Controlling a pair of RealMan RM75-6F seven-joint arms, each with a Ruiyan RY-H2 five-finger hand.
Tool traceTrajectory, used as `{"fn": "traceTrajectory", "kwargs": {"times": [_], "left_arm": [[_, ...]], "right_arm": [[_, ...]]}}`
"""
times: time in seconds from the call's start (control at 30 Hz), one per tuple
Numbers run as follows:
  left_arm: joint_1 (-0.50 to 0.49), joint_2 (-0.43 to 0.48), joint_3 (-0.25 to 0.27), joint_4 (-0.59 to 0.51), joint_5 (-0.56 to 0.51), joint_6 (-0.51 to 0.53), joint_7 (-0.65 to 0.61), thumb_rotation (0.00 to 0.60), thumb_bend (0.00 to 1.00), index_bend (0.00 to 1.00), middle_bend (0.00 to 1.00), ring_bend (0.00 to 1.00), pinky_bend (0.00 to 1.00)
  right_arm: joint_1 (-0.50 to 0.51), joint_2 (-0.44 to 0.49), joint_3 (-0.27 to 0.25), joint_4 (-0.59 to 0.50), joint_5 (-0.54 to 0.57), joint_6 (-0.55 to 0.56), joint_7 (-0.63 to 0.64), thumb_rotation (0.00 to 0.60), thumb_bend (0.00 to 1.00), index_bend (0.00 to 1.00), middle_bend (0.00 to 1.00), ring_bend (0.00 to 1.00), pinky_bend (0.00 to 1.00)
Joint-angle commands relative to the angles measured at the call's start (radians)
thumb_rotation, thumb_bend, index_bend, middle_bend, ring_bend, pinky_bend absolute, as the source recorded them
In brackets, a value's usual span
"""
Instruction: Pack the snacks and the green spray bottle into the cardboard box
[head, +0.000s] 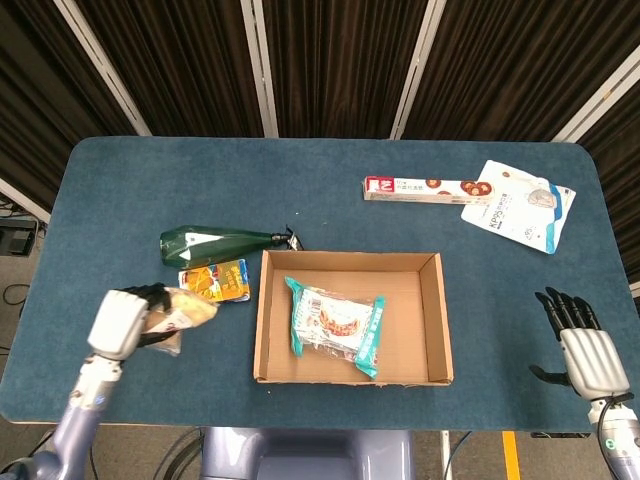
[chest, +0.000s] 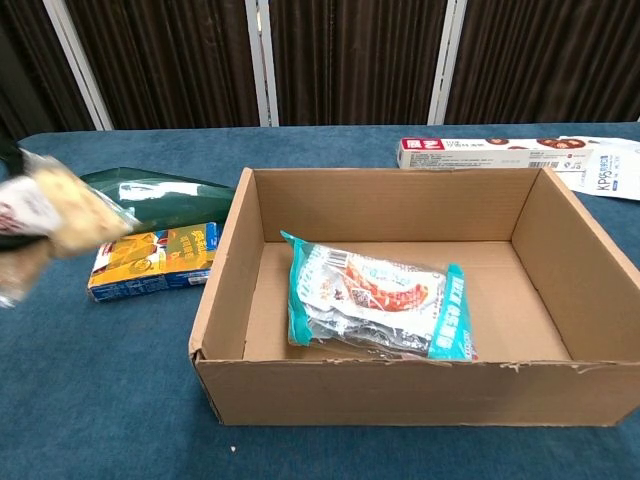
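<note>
A: Item one, the box (head: 410, 335)?
B: Open-topped, on the blue table (head: 320, 190). Inside, toward its left side, lies one teal snack pack (head: 335, 325).

A: Left hand (head: 118, 322)?
B: Left of the box, lifted off the table, gripping a clear bag of biscuits (head: 180, 312). The chest view shows that bag (chest: 50, 215) blurred at the left edge.

A: Right hand (head: 585, 352)?
B: Right of the box, well apart from it, fingers spread, holding nothing.

A: Other items?
B: Yellow snack packet (head: 215, 280) just left of the box's far-left corner. Green bottle (head: 220, 243) lying on its side just beyond that packet. Long red-and-white carton (head: 425, 188) beyond the box's far-right corner, with a white pouch (head: 520, 205) touching its right end.
</note>
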Motion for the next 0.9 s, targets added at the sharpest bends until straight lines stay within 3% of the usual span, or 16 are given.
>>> {"fn": "traceTrajectory", "kwargs": {"times": [0.03, 0.13, 0.27, 0.4, 0.43, 0.5, 0.57, 0.63, 0.67, 0.77, 0.9], "left_arm": [[0.041, 0.130, 0.006, -0.157, 0.054, 0.070, -0.062, 0.600, 0.70, 0.86, 0.71, 0.70, 0.77], [0.004, 0.147, -0.029, -0.242, 0.081, 0.054, -0.048, 0.600, 0.69, 0.86, 0.71, 0.70, 0.77], [-0.084, 0.081, -0.090, -0.293, 0.080, -0.040, 0.005, 0.600, 0.67, 0.85, 0.70, 0.69, 0.77], [-0.216, -0.079, -0.178, -0.264, 0.016, -0.189, 0.108, 0.600, 0.60, 0.80, 0.67, 0.66, 0.75], [-0.238, -0.109, -0.191, -0.249, 0.000, -0.214, 0.126, 0.600, 0.55, 0.75, 0.64, 0.63, 0.74], [-0.276, -0.160, -0.205, -0.217, -0.025, -0.258, 0.147, 0.600, 0.39, 0.53, 0.52, 0.53, 0.66], [-0.302, -0.189, -0.206, -0.191, -0.040, -0.294, 0.151, 0.600, 0.14, 0.16, 0.23, 0.27, 0.45], [-0.327, -0.193, -0.193, -0.189, -0.076, -0.367, 0.153, 0.600, 0.03, 0.01, 0.04, 0.07, 0.28], [-0.340, -0.186, -0.186, -0.198, -0.100, -0.414, 0.152, 0.600, 0.01, 0.00, 0.00, 0.01, 0.22], [-0.375, -0.160, -0.180, -0.233, -0.153, -0.517, 0.128, 0.600, 0.00, 0.00, 0.00, 0.00, 0.11], [-0.397, -0.145, -0.184, -0.256, -0.139, -0.532, 0.077, 0.600, 0.00, 0.00, 0.00, 0.00, 0.09]], "right_arm": [[0.000, 0.001, -0.002, -0.001, -0.002, -0.002, 0.003, 0.600, 0.00, 0.00, 0.00, 0.00, 0.00], [0.002, 0.003, -0.003, -0.006, -0.011, 0.000, 0.009, 0.600, 0.00, 0.00, 0.00, 0.00, 0.00], [-0.001, 0.009, -0.006, -0.011, -0.030, 0.014, 0.018, 0.600, 0.00, 0.00, 0.00, 0.00, 0.00], [-0.003, 0.016, -0.007, 0.003, -0.040, 0.022, 0.046, 0.600, 0.00, 0.00, 0.00, 0.00, 0.00], [-0.002, 0.017, -0.006, 0.007, -0.040, 0.021, 0.053, 0.600, 0.00, 0.00, 0.00, 0.00, 0.00], [-0.002, 0.018, -0.006, 0.014, -0.038, 0.020, 0.064, 0.600, 0.00, 0.00, 0.00, 0.00, 0.00], [-0.003, 0.021, -0.005, 0.017, -0.035, 0.019, 0.074, 0.600, 0.00, 0.00, 0.00, 0.00, 0.00], [-0.005, 0.022, -0.005, 0.023, -0.034, 0.022, 0.084, 0.600, 0.00, 0.00, 0.00, 0.00, 0.00], [-0.005, 0.022, -0.003, 0.027, -0.036, 0.027, 0.090, 0.600, 0.00, 0.00, 0.00, 0.00, 0.00], [-0.007, 0.016, -0.003, 0.039, -0.044, 0.037, 0.102, 0.600, 0.00, 0.00, 0.00, 0.00, 0.00], [-0.008, 0.012, -0.007, 0.042, -0.051, 0.039, 0.095, 0.600, 0.00, 0.00, 0.00, 0.00, 0.00]]}}
